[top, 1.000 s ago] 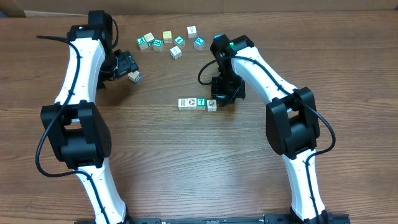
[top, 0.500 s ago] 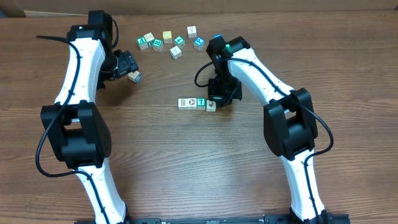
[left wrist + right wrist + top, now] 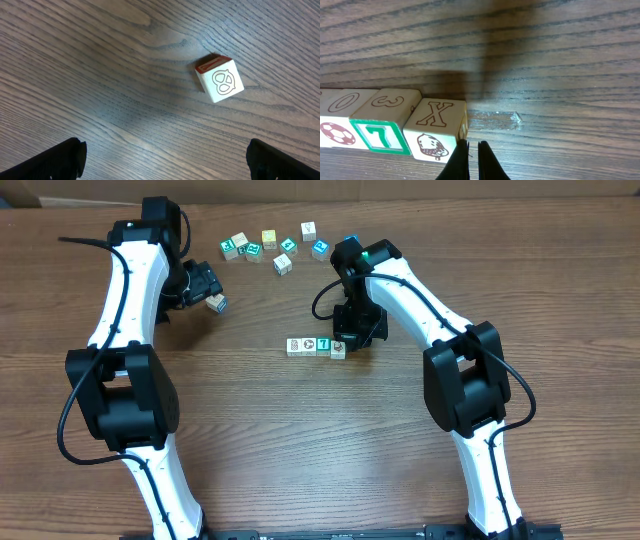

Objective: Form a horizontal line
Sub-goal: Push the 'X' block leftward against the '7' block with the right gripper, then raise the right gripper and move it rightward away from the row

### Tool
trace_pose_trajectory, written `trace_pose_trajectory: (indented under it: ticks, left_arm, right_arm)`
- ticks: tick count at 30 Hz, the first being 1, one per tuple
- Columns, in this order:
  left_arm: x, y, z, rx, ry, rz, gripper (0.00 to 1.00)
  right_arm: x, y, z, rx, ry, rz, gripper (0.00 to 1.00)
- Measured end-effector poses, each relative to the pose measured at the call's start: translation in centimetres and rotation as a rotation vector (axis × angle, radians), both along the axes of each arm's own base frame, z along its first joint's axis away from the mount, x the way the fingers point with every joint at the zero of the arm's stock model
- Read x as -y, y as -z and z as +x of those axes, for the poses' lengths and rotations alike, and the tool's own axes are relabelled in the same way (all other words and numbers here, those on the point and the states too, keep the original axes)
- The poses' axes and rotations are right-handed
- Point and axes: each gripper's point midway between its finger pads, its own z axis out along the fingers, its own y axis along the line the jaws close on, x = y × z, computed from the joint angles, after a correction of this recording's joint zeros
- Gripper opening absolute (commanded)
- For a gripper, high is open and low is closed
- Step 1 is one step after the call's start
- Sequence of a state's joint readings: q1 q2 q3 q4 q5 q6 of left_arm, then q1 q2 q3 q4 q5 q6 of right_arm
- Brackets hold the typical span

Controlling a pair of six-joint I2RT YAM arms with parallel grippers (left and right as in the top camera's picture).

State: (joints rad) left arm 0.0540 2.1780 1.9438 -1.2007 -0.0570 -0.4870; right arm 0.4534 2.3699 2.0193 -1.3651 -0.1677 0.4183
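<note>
The horizontal line (image 3: 317, 347) lies mid-frame on the surface (image 3: 300, 440), with the right fingers (image 3: 459, 162) pressed together at its right end, seemingly squaring it. The left fingers (image 3: 55, 160) hang spread above a loose cube (image 3: 220, 80), upper left.

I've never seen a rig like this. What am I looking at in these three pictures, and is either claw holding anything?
Two robot arms stand at a wooden table, each ending in a two-finger gripper. The wide picture comes from a camera fixed above; the two close-ups come from cameras on the wrists. The left gripper is open and empty, with a single cube lying on the wood ahead of it. The right gripper is shut, holding nothing, its tips beside the end of the horizontal line of four small picture cubes. More loose cubes lie scattered farther back.
</note>
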Motion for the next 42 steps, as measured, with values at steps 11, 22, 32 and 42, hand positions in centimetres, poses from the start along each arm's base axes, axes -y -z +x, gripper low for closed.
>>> trace_pose_trajectory:
  ticks: [11, 22, 32, 42]
  left_arm:
    - [0.0, 0.0, 0.0, 0.0, 0.0, 0.0, 1.0]
    - [0.0, 0.0, 0.0, 0.0, 0.0, 0.0, 1.0]
    - [0.0, 0.0, 0.0, 0.0, 0.0, 0.0, 1.0]
    - [0.0, 0.0, 0.0, 0.0, 0.0, 0.0, 1.0]
  right_arm:
    - [1.4, 0.0, -0.8, -0.028, -0.003, -0.065, 0.04]
    - [4.1, -3.2, -0.7, 0.003, 0.005, -0.09, 0.04]
    - [4.1, -11.4, -0.6, 0.186, 0.003, -0.013, 0.04]
    - [4.6, -11.9, -1.1, 0.186, -0.009, -0.03, 0.04]
